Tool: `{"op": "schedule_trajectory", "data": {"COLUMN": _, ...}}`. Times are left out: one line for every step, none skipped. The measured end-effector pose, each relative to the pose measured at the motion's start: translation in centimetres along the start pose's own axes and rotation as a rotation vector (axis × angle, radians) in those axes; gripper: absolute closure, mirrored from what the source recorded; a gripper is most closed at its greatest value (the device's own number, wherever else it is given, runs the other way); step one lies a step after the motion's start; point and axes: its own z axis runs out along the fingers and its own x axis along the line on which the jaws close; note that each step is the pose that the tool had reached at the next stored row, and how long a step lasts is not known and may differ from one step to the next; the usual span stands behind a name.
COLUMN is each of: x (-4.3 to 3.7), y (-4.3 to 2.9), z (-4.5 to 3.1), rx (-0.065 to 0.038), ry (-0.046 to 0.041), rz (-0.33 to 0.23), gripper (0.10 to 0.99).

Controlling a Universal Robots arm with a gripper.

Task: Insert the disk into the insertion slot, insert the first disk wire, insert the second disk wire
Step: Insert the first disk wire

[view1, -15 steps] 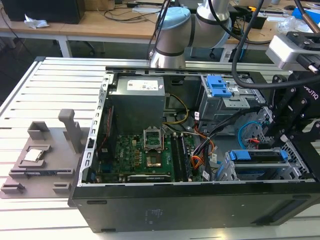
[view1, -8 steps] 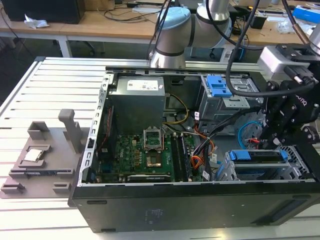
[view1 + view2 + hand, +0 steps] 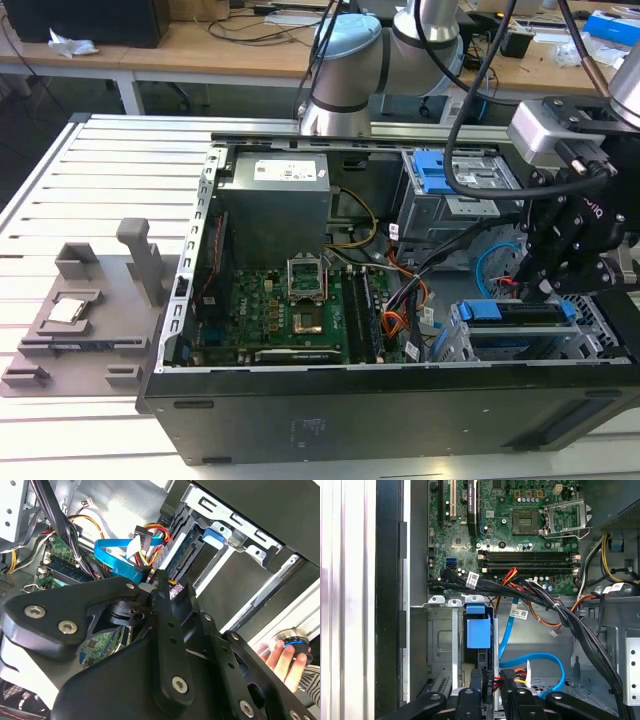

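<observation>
The disk [image 3: 515,318], dark on top with a bright blue carrier, lies in the insertion slot [image 3: 458,338], a low silver cage at the case's front corner on the exterior view's right. My gripper [image 3: 530,285] hangs just over the disk's inner end. In the second wrist view its black fingers [image 3: 162,610] are part open at the disk's connector edge [image 3: 189,555]. In the first wrist view the gripper [image 3: 491,680] is part open at a black plug with red and yellow wires [image 3: 516,671]. A flat blue cable [image 3: 542,657] loops beside it, its end close to the fingertips.
The open case holds a green motherboard [image 3: 290,310], a grey power supply [image 3: 275,200] and a taller cage with a blue latch [image 3: 435,175]. A thick bundle of black cables [image 3: 570,620] runs next to the slot. A hand [image 3: 285,657] rests on a blue-ringed knob outside the case.
</observation>
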Motion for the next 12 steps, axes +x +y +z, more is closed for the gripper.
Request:
{"op": "schedule_trajectory", "data": {"x": 0.00, "y": 0.00, "z": 0.00, "rx": 0.000, "ry": 0.0001, "rz": 0.000, "gripper": 0.800}}
{"op": "schedule_trajectory", "data": {"x": 0.00, "y": 0.00, "z": 0.01, "rx": 0.000, "ry": -0.0001, "rz": 0.000, "gripper": 0.867}}
{"op": "schedule_trajectory", "data": {"x": 0.00, "y": 0.00, "z": 0.01, "rx": 0.000, "ry": 0.0000, "rz": 0.000, "gripper": 0.867}}
{"op": "schedule_trajectory", "data": {"x": 0.00, "y": 0.00, "z": 0.01, "rx": 0.000, "ry": 0.0000, "rz": 0.000, "gripper": 0.910}}
{"op": "schedule_trajectory", "data": {"x": 0.00, "y": 0.00, "z": 0.02, "rx": 0.000, "ry": -0.0001, "rz": 0.000, "gripper": 0.910}}
{"op": "schedule_trajectory", "data": {"x": 0.00, "y": 0.00, "z": 0.02, "rx": 0.000, "ry": -0.0001, "rz": 0.000, "gripper": 0.910}}
{"op": "schedule_trajectory", "data": {"x": 0.00, "y": 0.00, "z": 0.02, "rx": 0.000, "ry": 0.0000, "rz": 0.000, "gripper": 0.910}}
{"op": "schedule_trajectory", "data": {"x": 0.00, "y": 0.00, "z": 0.03, "rx": 0.000, "ry": 0.0000, "rz": 0.000, "gripper": 0.910}}
{"op": "schedule_trajectory", "data": {"x": 0.00, "y": 0.00, "z": 0.03, "rx": 0.000, "ry": 0.0000, "rz": 0.000, "gripper": 0.910}}
{"op": "schedule_trajectory", "data": {"x": 0.00, "y": 0.00, "z": 0.04, "rx": 0.000, "ry": 0.0000, "rz": 0.000, "gripper": 0.910}}
{"op": "schedule_trajectory", "data": {"x": 0.00, "y": -0.15, "z": 0.05, "rx": 0.000, "ry": -0.0004, "rz": 0.000, "gripper": 0.910}}
{"op": "schedule_trajectory", "data": {"x": -0.01, "y": -0.86, "z": 0.00, "rx": -0.002, "ry": 0.0000, "rz": 0.000, "gripper": 0.910}}
